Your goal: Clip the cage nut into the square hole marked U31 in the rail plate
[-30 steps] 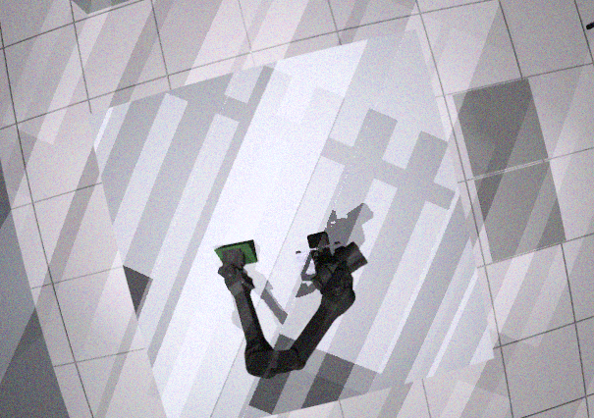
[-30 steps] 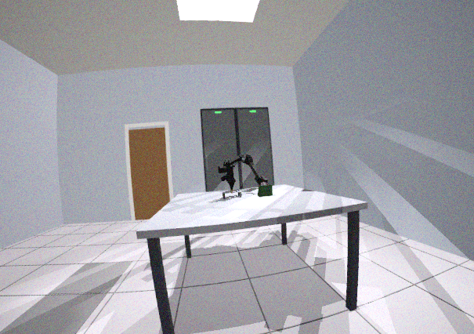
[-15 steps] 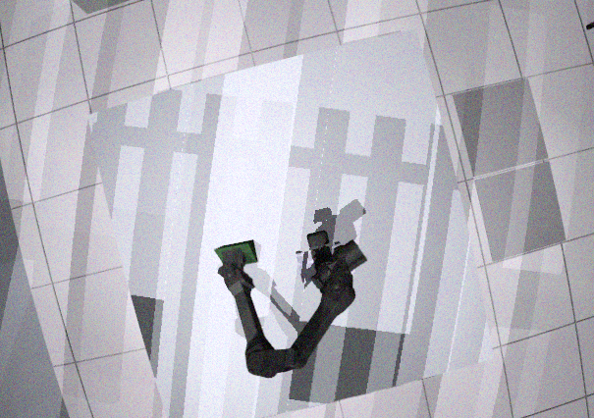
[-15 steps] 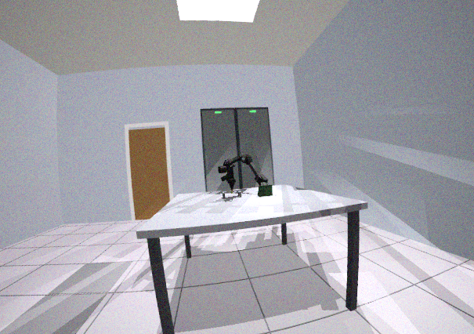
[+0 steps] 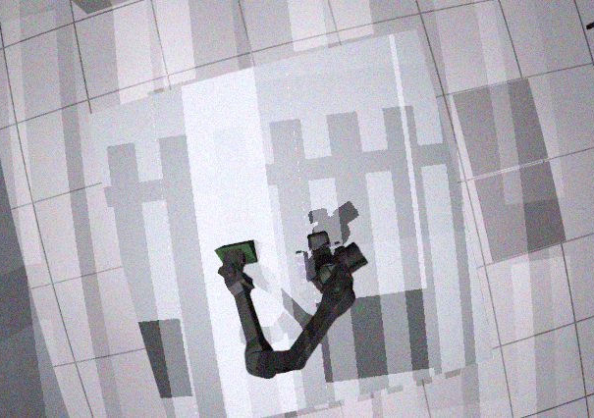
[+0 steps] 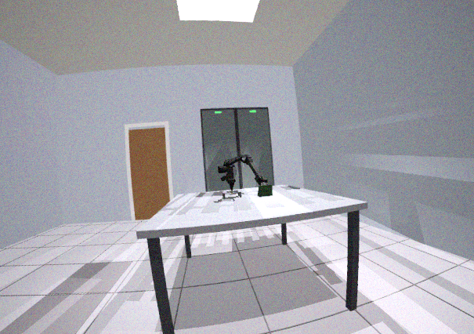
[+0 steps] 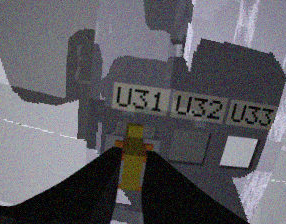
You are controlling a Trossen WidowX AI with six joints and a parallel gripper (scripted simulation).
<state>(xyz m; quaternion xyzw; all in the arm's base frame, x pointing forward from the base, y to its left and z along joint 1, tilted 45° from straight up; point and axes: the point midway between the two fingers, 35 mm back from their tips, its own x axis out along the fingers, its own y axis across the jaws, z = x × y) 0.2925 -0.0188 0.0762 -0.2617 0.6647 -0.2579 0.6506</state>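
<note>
In the wrist view, the yellow cage nut [image 7: 134,172] is pinched in the nearly closed gripper [image 7: 131,159] [image 6: 231,190], just beside the U31 label [image 7: 140,99] of the rail plate [image 7: 191,169] — lettering not legible from above. The green block [image 5: 244,251] [image 6: 265,190] is shown only in the top and exterior views.

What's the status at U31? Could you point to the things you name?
Jaws shut on cage nut [image 7: 135,134]. Nut over U31 hole; seating unconfirmed. Nothing seen blocking.
</note>
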